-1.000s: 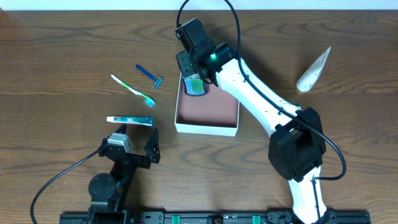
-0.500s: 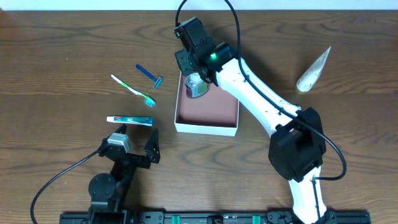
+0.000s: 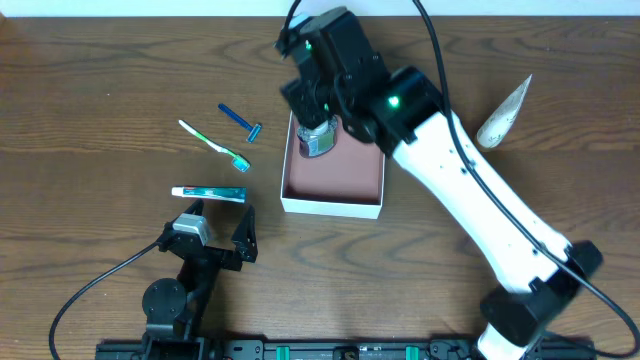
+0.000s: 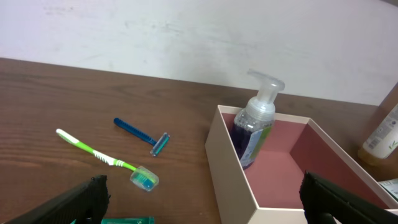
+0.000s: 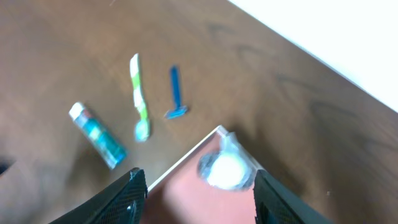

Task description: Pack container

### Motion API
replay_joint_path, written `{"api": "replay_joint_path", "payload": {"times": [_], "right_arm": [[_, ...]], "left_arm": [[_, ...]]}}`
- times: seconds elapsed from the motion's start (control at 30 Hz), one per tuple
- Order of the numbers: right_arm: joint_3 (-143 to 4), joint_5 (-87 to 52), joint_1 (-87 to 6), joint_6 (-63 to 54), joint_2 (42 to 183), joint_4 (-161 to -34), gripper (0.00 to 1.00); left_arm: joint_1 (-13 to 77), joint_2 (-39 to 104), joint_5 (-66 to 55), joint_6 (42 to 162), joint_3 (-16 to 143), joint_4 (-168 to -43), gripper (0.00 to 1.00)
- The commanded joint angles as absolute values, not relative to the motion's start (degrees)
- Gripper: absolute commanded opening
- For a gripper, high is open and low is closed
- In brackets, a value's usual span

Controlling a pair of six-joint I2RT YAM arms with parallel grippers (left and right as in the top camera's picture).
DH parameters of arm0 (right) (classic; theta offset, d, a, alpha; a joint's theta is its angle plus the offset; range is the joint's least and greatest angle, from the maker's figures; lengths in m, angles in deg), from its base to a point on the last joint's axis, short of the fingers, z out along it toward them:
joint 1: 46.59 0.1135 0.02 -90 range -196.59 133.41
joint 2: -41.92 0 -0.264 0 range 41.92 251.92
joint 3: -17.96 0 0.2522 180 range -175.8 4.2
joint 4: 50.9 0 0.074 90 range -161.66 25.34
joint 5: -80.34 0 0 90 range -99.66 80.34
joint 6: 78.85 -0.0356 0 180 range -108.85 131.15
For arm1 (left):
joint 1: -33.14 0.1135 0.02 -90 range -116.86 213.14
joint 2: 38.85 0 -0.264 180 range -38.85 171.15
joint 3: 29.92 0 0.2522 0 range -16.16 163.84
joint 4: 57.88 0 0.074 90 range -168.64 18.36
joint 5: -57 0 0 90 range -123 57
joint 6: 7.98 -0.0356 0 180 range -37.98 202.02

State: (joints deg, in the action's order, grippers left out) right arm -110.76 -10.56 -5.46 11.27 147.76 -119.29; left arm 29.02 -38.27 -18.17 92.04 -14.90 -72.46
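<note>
The container, a square white-walled box with a pink-brown inside, sits at mid-table. A clear pump soap bottle with purple liquid stands upright in its far left corner. My right gripper hangs open and empty above the bottle. In the right wrist view its fingers frame the bottle and the container from above. My left gripper is open and empty near the front edge. The left wrist view shows the bottle inside the container, beyond the left gripper.
Left of the container lie a green toothbrush, a blue razor and a teal toothpaste tube. A white tapered tube lies at the far right. This tube shows at the left wrist view's right edge.
My right gripper let go of the soap bottle, which now stands upright in the container's corner. The right arm has risen above it. The left arm has not moved.
</note>
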Motion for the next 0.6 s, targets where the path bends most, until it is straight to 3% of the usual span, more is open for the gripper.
{"api": "replay_joint_path", "payload": {"times": [0.0,0.57], "right_arm": [[-110.4,-11.9,-2.5,15.8,150.5,-124.0,0.56],[-110.0,-0.1,-0.1,21.6,166.5,-130.9,0.56]], "left_arm": [[29.4,-38.6,-17.6,91.2,-15.9,-74.4,0.98],[29.4,-38.6,-17.6,91.2,-15.9,-74.4,0.98]]}}
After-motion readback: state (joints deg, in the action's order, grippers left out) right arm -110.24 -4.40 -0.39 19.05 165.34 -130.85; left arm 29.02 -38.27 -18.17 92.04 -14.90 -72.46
